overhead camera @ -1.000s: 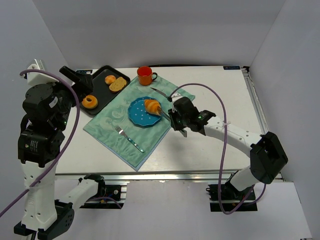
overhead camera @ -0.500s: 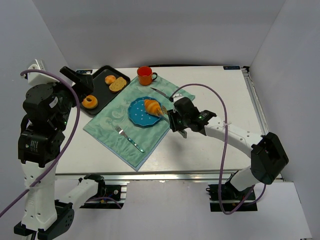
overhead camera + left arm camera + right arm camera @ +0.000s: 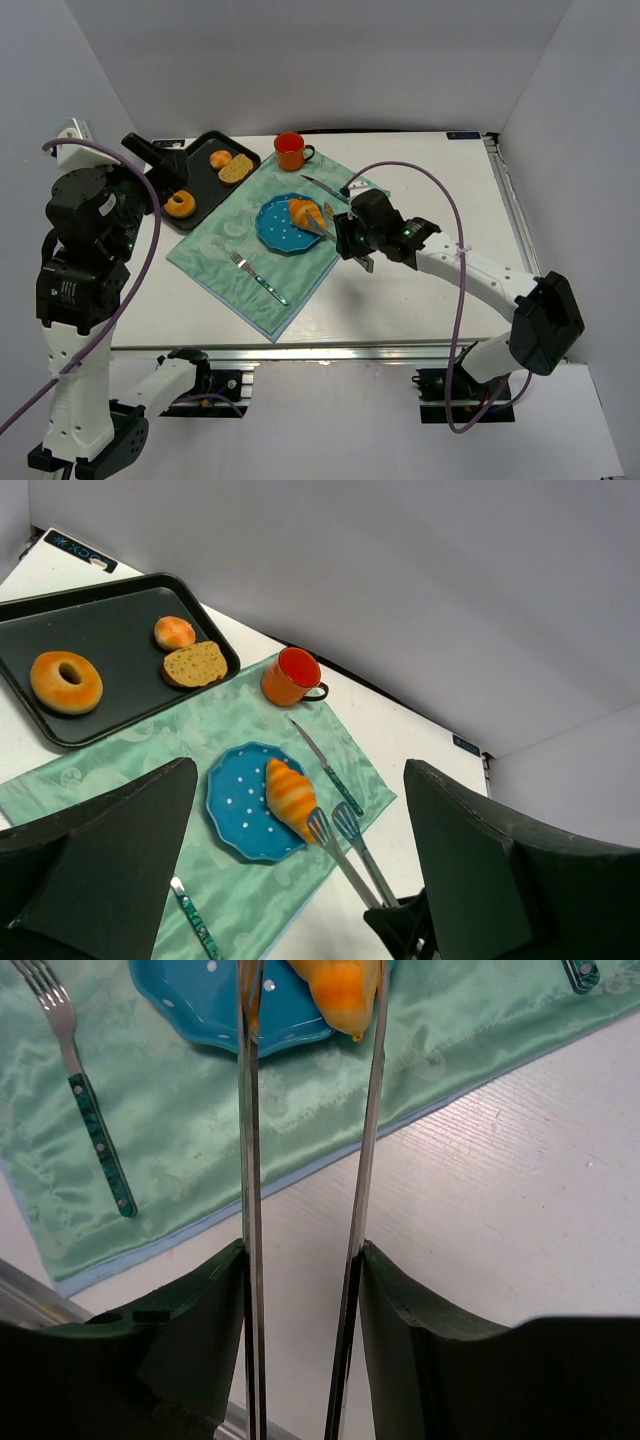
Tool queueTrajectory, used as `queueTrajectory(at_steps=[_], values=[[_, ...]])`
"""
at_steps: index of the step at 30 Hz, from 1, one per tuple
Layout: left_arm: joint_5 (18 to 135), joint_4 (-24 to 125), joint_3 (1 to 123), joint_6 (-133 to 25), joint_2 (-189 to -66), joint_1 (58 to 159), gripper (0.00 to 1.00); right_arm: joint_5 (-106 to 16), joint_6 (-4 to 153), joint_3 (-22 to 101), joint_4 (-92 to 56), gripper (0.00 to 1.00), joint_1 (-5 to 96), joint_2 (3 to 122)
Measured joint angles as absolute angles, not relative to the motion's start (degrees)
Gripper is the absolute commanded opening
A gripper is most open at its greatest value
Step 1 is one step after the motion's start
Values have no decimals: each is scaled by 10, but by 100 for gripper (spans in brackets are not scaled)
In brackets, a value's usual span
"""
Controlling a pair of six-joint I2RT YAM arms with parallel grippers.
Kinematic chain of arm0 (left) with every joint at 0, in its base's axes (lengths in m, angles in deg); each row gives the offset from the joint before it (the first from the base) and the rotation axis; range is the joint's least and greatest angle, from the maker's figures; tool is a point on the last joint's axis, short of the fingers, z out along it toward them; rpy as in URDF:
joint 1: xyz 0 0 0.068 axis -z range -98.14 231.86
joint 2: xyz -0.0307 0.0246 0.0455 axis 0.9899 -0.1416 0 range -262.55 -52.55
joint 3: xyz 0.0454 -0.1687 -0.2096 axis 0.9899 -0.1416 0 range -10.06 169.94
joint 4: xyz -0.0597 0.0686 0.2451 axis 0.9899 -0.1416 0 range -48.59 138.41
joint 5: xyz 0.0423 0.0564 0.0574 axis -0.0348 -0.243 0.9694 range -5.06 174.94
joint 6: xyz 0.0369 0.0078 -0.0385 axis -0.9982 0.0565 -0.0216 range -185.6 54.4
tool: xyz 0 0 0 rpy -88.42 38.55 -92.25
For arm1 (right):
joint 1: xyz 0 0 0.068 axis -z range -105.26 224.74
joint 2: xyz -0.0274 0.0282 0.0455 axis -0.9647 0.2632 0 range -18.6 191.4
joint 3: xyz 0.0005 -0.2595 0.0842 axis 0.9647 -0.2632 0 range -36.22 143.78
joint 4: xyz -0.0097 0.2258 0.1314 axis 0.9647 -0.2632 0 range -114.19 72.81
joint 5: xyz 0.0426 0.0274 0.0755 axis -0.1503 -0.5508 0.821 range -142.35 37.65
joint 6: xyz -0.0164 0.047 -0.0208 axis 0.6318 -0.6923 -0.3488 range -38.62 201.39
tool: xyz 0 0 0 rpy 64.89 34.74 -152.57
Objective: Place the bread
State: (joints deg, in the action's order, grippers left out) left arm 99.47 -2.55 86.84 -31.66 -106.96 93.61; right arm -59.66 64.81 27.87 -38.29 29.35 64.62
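Note:
The bread, a golden-brown croissant (image 3: 304,212), lies on the right side of the blue dotted plate (image 3: 275,228). It also shows in the left wrist view (image 3: 288,796) and at the top of the right wrist view (image 3: 340,980). My right gripper (image 3: 352,240) is half open around metal tongs (image 3: 248,1110). The tong blades (image 3: 345,855) stand apart on either side of the croissant's near tip, one touching it. My left gripper (image 3: 160,158) is open and empty, raised high at the far left above the tray.
A black tray (image 3: 205,160) at back left holds a donut (image 3: 180,203), a toast slice (image 3: 235,170) and a small bun (image 3: 219,158). An orange mug (image 3: 290,151), a knife (image 3: 322,187) and a fork (image 3: 255,275) sit on or by the green placemat (image 3: 215,245).
My right gripper has shifted slightly away from me and lifted a little with the tongs. The croissant stays on the plate. The left arm has not moved.

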Motion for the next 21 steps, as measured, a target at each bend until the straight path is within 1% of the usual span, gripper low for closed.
queueTrajectory(at_steps=[6, 8, 14, 17, 21], values=[[994, -26, 869, -321, -1070, 936, 96, -602, 621, 284, -416, 54, 294, 586], [994, -26, 870, -323, -1070, 936, 96, -628, 593, 284, -432, 54, 293, 554], [979, -26, 870, -330, -1071, 936, 96, -752, 410, 268, -506, 55, 294, 479], [965, -26, 871, -335, -1074, 936, 96, -782, 319, 236, -540, 55, 295, 491], [947, -30, 876, -343, -1084, 936, 96, -782, 239, 194, -556, 55, 295, 554]])
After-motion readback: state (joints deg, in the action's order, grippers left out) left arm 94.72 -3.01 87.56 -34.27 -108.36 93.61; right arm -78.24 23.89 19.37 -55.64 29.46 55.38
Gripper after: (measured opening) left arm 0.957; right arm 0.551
